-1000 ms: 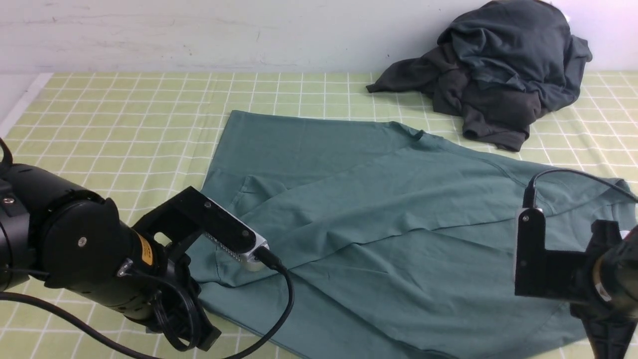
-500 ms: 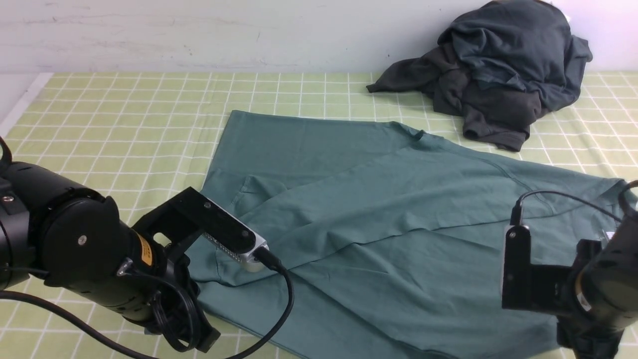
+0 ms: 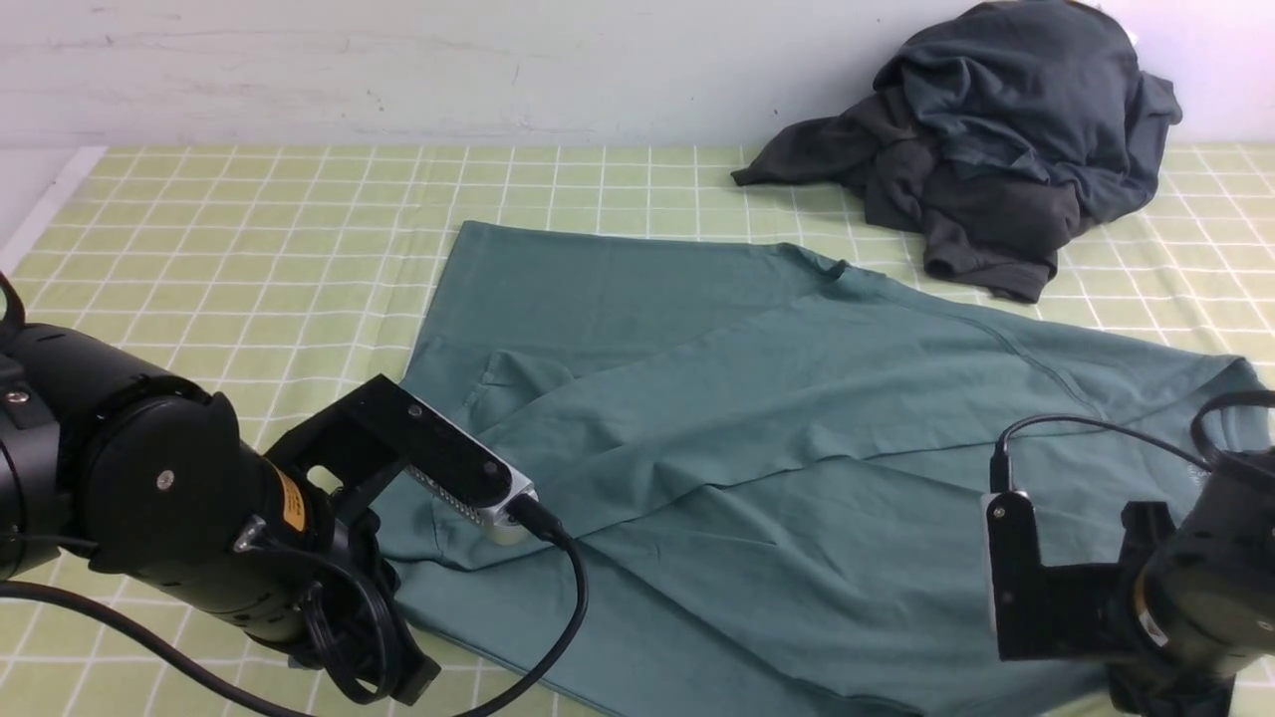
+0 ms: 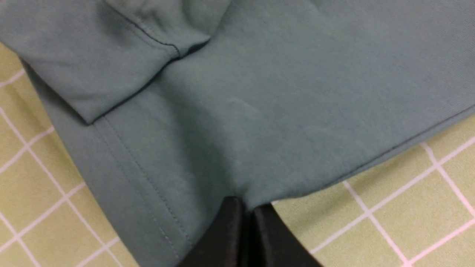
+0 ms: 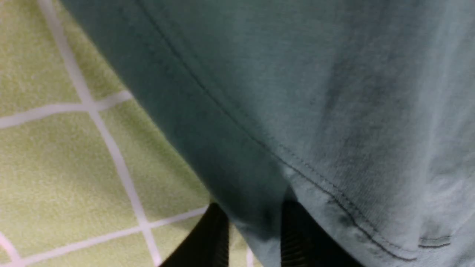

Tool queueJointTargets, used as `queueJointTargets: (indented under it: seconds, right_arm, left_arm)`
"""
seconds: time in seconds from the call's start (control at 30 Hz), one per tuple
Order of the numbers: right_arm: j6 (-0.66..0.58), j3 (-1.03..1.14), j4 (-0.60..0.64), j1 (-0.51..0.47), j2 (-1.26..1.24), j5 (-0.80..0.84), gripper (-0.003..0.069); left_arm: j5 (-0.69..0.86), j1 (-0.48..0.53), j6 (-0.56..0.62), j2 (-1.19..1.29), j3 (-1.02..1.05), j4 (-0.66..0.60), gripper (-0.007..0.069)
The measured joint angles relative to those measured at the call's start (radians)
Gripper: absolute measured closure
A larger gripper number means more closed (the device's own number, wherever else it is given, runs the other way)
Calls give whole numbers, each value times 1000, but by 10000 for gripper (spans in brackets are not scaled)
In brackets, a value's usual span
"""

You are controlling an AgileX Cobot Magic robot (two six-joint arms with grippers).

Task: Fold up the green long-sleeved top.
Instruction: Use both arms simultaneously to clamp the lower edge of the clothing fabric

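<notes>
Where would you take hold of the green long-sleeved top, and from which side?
Pinch the green long-sleeved top by its near edge, coming from the robot's side: it lies flat on the checked cloth, so likely only edges give jaws purchase.

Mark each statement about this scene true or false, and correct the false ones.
1. The top lies spread on the checked cloth. True.
2. The dark heap sits on the robot's left. False: it sits at the far right, by the wall.
3. The left gripper is shut at the top's edge. True.
4. The right gripper has its jaws pressed together. False: they stand apart, with the top's edge between them.
</notes>
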Motion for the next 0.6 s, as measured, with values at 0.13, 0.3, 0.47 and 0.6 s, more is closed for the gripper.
queueJointTargets:
  seconds: [0.13, 0.3, 0.47, 0.6]
  right_arm:
    - [16, 4, -5, 0, -5, -7, 558]
    - [23, 11, 7, 0, -20, -16, 648]
    - [41, 12, 27, 0, -110, -5, 662]
    - [41, 12, 29, 0, -181, 1, 662]
  left_arm:
    - [1, 0, 0, 0, 0, 0, 624]
    - [1, 0, 0, 0, 0, -1, 624]
    - [1, 0, 0, 0, 0, -15, 624]
    - [4, 0, 0, 0, 0, -19, 624]
